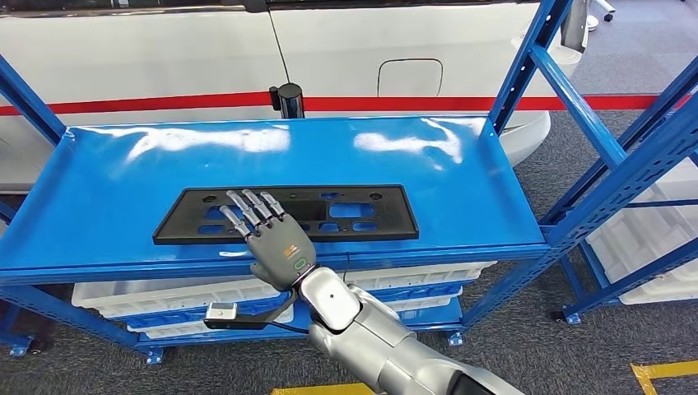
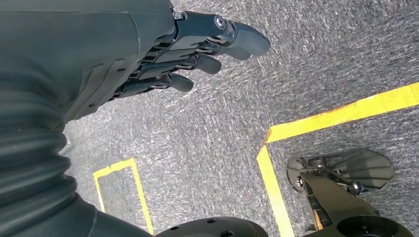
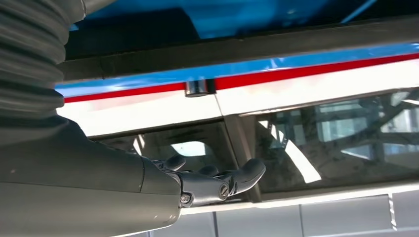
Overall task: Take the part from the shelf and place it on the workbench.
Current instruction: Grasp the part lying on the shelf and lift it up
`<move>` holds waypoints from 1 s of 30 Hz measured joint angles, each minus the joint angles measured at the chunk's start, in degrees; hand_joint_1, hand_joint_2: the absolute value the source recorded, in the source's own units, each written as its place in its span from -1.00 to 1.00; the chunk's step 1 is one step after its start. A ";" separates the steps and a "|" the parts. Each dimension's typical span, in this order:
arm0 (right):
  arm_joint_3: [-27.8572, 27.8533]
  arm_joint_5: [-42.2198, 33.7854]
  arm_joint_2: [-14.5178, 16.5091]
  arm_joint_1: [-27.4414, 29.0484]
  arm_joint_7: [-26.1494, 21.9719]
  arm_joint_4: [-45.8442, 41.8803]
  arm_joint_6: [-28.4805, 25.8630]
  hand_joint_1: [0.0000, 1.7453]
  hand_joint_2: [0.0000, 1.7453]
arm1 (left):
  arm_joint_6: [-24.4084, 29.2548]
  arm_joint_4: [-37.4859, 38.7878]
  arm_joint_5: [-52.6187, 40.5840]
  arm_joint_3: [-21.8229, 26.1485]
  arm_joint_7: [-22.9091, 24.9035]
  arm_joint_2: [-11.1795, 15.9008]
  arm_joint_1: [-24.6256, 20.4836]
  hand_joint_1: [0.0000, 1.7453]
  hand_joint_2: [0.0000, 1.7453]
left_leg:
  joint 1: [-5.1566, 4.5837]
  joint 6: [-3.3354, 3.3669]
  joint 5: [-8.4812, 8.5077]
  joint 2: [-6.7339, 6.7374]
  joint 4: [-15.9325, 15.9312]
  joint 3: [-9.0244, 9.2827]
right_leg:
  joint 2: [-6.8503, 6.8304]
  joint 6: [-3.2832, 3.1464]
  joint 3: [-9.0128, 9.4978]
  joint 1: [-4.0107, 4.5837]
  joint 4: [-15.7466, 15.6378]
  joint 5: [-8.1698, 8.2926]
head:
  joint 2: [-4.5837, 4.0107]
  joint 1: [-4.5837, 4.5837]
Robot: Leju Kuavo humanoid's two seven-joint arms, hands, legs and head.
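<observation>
Blue metal shelf (image 1: 99, 189) stands before a white vehicle (image 1: 165, 58). We note the black flat part (image 1: 362, 212) lying on its top level. Our right hand (image 1: 276, 239) hovers over the part's left half, fingers (image 1: 247, 206) extended and slightly apart, contact uncertain. Our left hand (image 2: 163, 54) hangs above grey floor (image 2: 212, 138), fingers loosely spread, holding nothing.

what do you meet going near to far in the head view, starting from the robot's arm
right arm → right hand, its fingers over the black part → bare blue shelf → black post → white car behind the red barrier belt
</observation>
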 joint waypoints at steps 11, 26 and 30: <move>0.05 3.58 0.01 -2.13 4.82 2.82 1.42 -1.00 1.00 | -0.06 0.00 0.02 0.02 -0.31 0.00 -0.21 -1.00 1.00 | 0.00 0.01 0.00 0.00 0.00 0.00 | 0.00 0.00 0.01 0.00 0.00 0.00 | 0.00 0.01; 0.32 7.53 0.03 -3.44 10.47 5.02 4.43 -1.00 1.00 | 0.33 0.00 0.17 0.03 -0.74 0.02 -0.18 -1.00 1.00 | 0.00 0.03 0.02 0.00 0.00 0.00 | 0.00 0.00 0.02 0.00 0.01 0.00 | 0.00 0.00; 0.63 9.80 0.13 -4.05 13.17 5.36 7.10 -1.00 1.00 | 0.79 0.00 0.34 0.06 -1.00 0.02 -0.14 -1.00 1.00 | 0.00 0.03 0.02 0.00 0.00 0.00 | 0.00 0.00 0.02 0.00 0.01 0.00 | 0.00 0.01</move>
